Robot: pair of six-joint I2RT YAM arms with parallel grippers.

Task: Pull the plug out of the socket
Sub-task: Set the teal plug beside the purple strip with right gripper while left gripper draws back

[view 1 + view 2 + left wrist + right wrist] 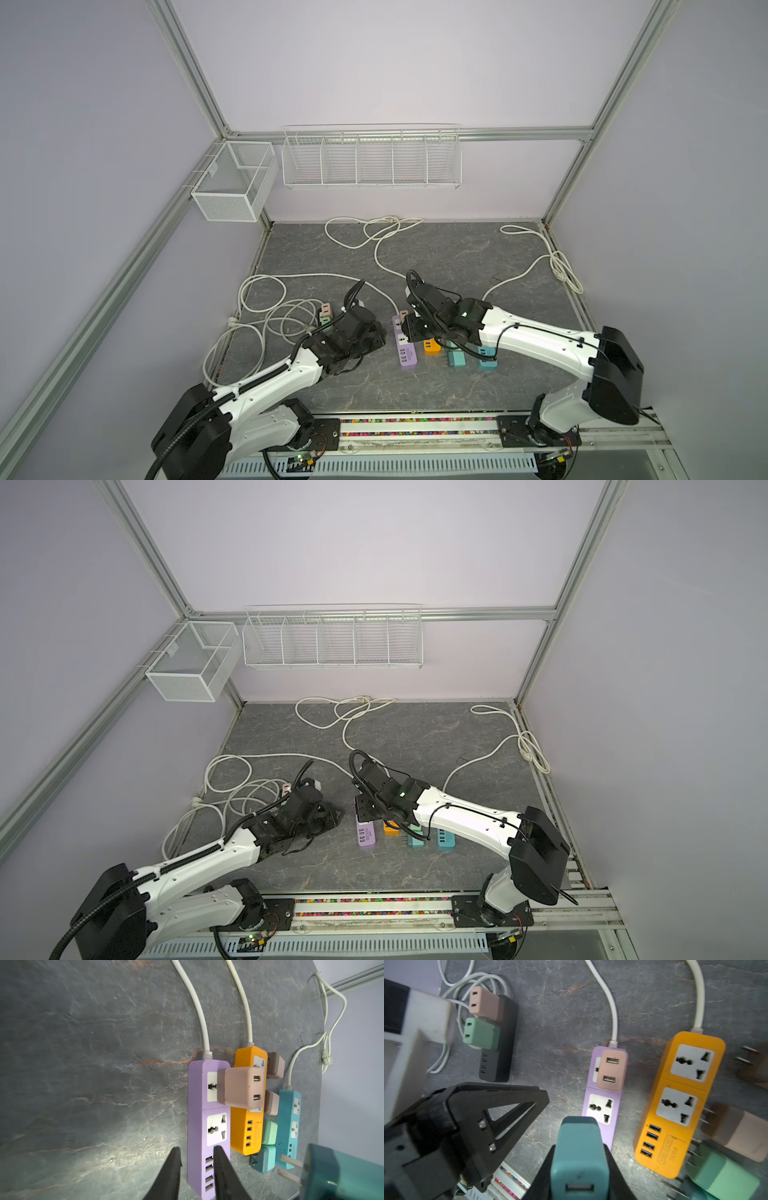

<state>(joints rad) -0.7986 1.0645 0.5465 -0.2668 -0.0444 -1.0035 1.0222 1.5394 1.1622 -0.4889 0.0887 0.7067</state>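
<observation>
Right gripper [580, 1147] is clamping the teal plug [578, 1132], lifted off the purple power strip [197, 1126]

Its prongs are hanging clear of the strip's empty socket [216, 1129]; the left gripper [196, 1151] is hovering, narrowly parted, at the strip's USB end; a pink plug [242, 1086] is sitting in the other socket.

- left arm [266, 380]: reaches low and forward from its base, forearm near level; left wrist [332, 351] bent so the tool lies almost flat.
- left gripper [197, 1150]: jaws apart by a narrow gap; black fingers [172, 1172] taper to thin tips.
- right arm [536, 338]: stretched inward from its base; right wrist [453, 320] pitched over, tool pointing steeply down.
- right gripper [579, 1149]: clamped on a teal plug [577, 1134], one finger on each flank, the plug's body running out ahead of the tips.
- left tool lies off the right tool's side, apart from it.
</observation>
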